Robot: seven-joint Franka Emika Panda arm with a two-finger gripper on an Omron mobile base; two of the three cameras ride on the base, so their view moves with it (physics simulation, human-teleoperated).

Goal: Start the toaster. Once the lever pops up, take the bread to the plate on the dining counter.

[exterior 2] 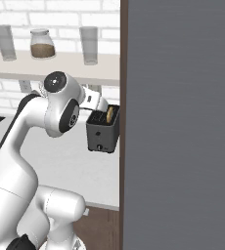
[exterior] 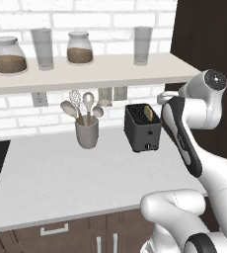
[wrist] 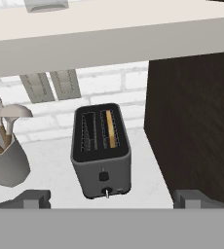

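- The toaster (wrist: 102,151) stands on the white worktop (exterior: 61,173) near its back right corner, just beside the dark cabinet wall (wrist: 192,126) on its right and below the shelf (exterior: 86,74).
- The bread (wrist: 111,128) sits upright in the right of the 2 slots, its top edge showing above the slot in the left base view.
- The gripper (wrist: 111,197) hovers in front of and above the toaster, its fingers spread as wide as they go and holding nothing; the 2 fingertips (wrist: 33,198) straddle the toaster's front face in the hand view.
- My guess is that the lever on the front face is not yet pressed, so starting the toaster is the step in hand.
- Risk: the lever and the dark knob sit close together on the narrow front, so a finger coming down off-centre could land on the knob or slide off the lever.
- Risk: a hard downward push could tip or shove the light toaster toward the wall.
- Risk: the shelf hangs low over the toaster and the cabinet wall crowds its right side, so the hand could strike either.
- Behind runs white brick with outlets (wrist: 50,85); a grey utensil cup (exterior: 87,131) stands left of the toaster, and 2 jars (exterior: 9,55) and 2 glasses (exterior: 42,48) sit on the shelf.
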